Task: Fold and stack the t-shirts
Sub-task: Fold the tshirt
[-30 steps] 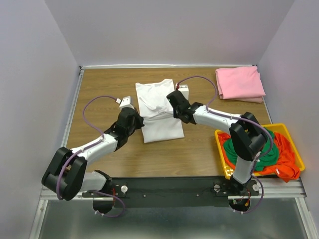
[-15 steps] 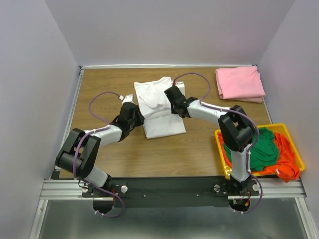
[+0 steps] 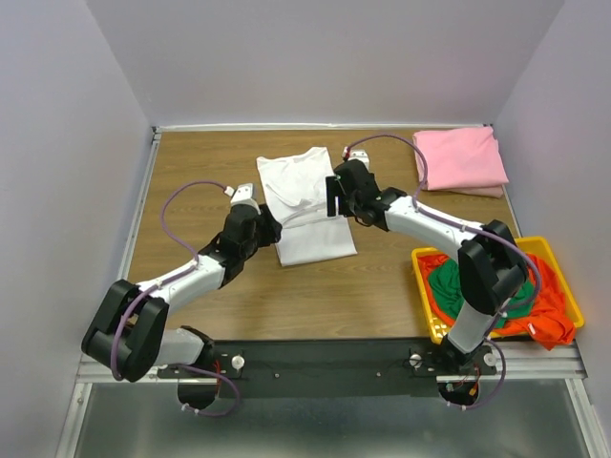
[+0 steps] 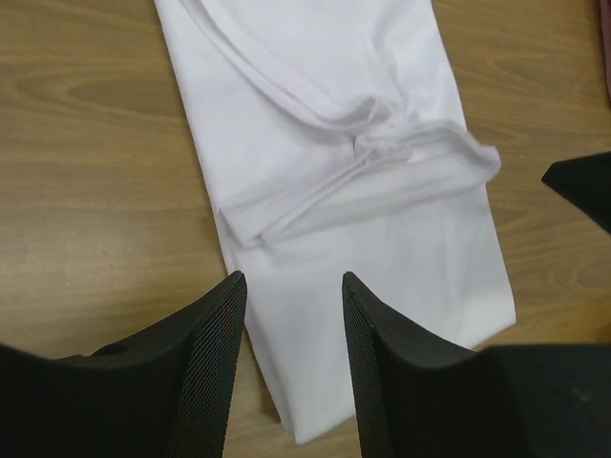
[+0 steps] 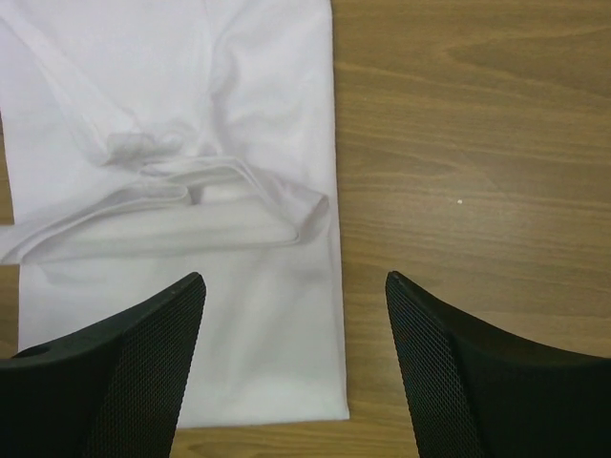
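Observation:
A white t-shirt (image 3: 304, 205) lies part-folded on the wooden table (image 3: 200, 172), with a bunched fold across its middle (image 4: 363, 157). My left gripper (image 3: 270, 227) hovers over the shirt's left edge, open and empty (image 4: 293, 279). At the shirt's right edge, my right gripper (image 3: 333, 196) stands wide open with nothing in it (image 5: 294, 278); the cloth (image 5: 191, 143) lies under its left finger. A folded pink t-shirt (image 3: 460, 159) rests at the back right. A green t-shirt (image 3: 482, 286) and an orange t-shirt (image 3: 549, 301) lie crumpled in the basket.
The yellow plastic basket (image 3: 420, 277) stands at the front right, close to the right arm's base. Grey walls close in the table on three sides. Bare wood shows to the left of the white shirt and in front of it (image 3: 325, 296).
Both grippers have gone from shut to open, letting go of the white shirt's fold. The right gripper is still at the shirt's right edge, and the left at its left edge.

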`<state>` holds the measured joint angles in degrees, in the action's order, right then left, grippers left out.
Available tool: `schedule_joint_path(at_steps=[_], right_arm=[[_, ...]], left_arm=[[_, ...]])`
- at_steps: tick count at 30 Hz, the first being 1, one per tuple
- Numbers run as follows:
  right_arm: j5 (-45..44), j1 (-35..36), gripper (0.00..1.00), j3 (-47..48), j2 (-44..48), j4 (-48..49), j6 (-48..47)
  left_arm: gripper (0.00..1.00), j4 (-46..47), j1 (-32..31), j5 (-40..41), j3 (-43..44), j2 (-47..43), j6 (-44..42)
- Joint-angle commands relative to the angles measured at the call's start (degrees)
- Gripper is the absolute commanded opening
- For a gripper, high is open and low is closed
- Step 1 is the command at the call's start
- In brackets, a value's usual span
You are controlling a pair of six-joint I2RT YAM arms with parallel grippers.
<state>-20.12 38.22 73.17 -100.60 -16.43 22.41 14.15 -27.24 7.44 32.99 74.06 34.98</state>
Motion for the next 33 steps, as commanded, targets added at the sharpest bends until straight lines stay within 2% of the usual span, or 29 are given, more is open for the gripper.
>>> schedule_joint_path(at_steps=[1,6,11,16,24,33], right_arm=[[5.96,0.72,0.82,-3.64,0.31,-0.28,0.88],[10.88,2.03,0.8,-4.08,-1.79,1.39,1.23],[11.94,2.65,0.8,-2.95,-5.13,2.54,1.49],[12.12,2.74,0.8,-1.1,-8.9,2.8,1.23],[10.11,2.74,0.8,2.59,-12.87,2.8,1.05],[6.33,2.74,0.8,7.51,-18.49,2.63,0.44]], left_arm=[[0.52,0.26,-2.63,-0.41,-3.98,-1.29,2.89],[0.52,2.8,-7.2,-0.24,-5.39,-1.37,6.58],[0.52,5.53,-10.63,0.99,-5.22,0.2,8.61],[0.52,8.34,-12.57,0.56,-5.31,5.56,9.58],[0.51,10.63,-14.68,0.73,-5.83,13.2,11.51],[0.51,10.9,-17.22,2.05,-8.47,15.49,13.27]])
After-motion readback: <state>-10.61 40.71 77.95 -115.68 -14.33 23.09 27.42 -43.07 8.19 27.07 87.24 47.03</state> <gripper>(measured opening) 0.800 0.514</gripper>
